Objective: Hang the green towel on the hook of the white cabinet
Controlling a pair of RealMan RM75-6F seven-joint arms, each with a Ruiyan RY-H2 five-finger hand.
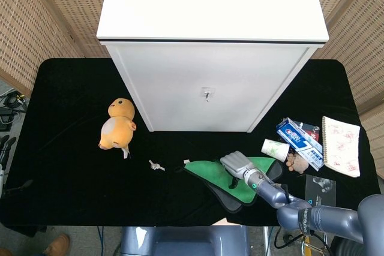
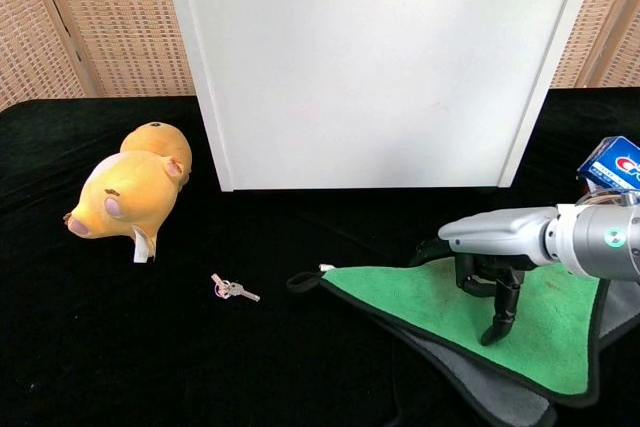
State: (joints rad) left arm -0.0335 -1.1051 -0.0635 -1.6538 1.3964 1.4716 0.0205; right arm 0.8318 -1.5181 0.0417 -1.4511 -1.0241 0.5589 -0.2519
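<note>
The green towel (image 1: pixel 211 171) (image 2: pixel 432 296) lies flat on the black table in front of the white cabinet (image 1: pixel 210 46) (image 2: pixel 375 57), folded over its own grey underside (image 2: pixel 490 387). Its black hanging loop (image 2: pixel 300 282) points left. The cabinet's small metal hook (image 1: pixel 207 93) sits mid-front, seen only in the head view. My right hand (image 1: pixel 236 163) (image 2: pixel 497 250) hovers over the towel's middle, fingers hanging down and apart, with a fingertip (image 2: pixel 488 335) touching the cloth; it holds nothing. My left hand shows at the left edge of the head view.
An orange plush toy (image 1: pixel 117 125) (image 2: pixel 130 187) lies at the left, with small keys (image 1: pixel 156 165) (image 2: pixel 233 289) between it and the towel. At the right are a paper cup (image 1: pixel 274 148), a toothpaste box (image 1: pixel 299 138) (image 2: pixel 612 159) and a notebook (image 1: pixel 341 145).
</note>
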